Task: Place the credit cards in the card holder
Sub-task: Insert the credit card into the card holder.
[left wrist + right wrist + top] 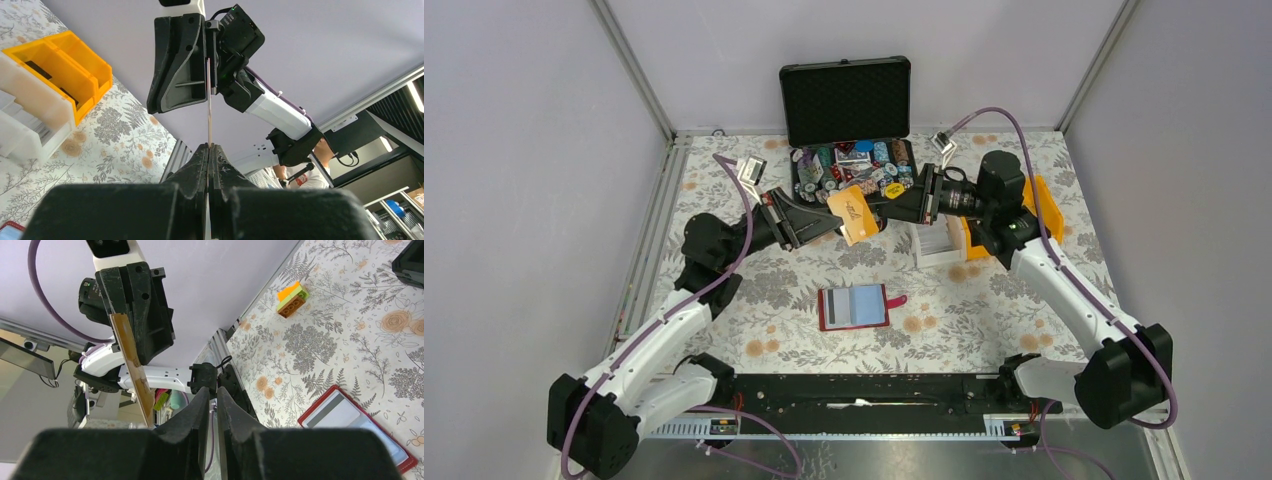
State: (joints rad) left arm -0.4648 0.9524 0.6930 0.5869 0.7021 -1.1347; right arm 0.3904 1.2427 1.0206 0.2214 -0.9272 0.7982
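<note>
My left gripper [832,212] [210,146] is shut on a tan-gold credit card [856,215], held in the air in front of the black case. The card shows edge-on in the left wrist view [209,120]. My right gripper [886,208] [212,390] faces the left one at the card's other end. Its jaws stand a narrow gap apart with nothing between them, and the card [131,365] passes just beside its left finger. The dark red card holder [856,307] [350,425] lies open on the table below, with pale blue and grey cards inside.
An open black hard case [846,100] holding poker chips [854,165] stands at the back. Yellow bins [1036,210] [65,65] and a white bin [939,242] sit under the right arm. Small toy bricks [292,299] lie on the floral cloth.
</note>
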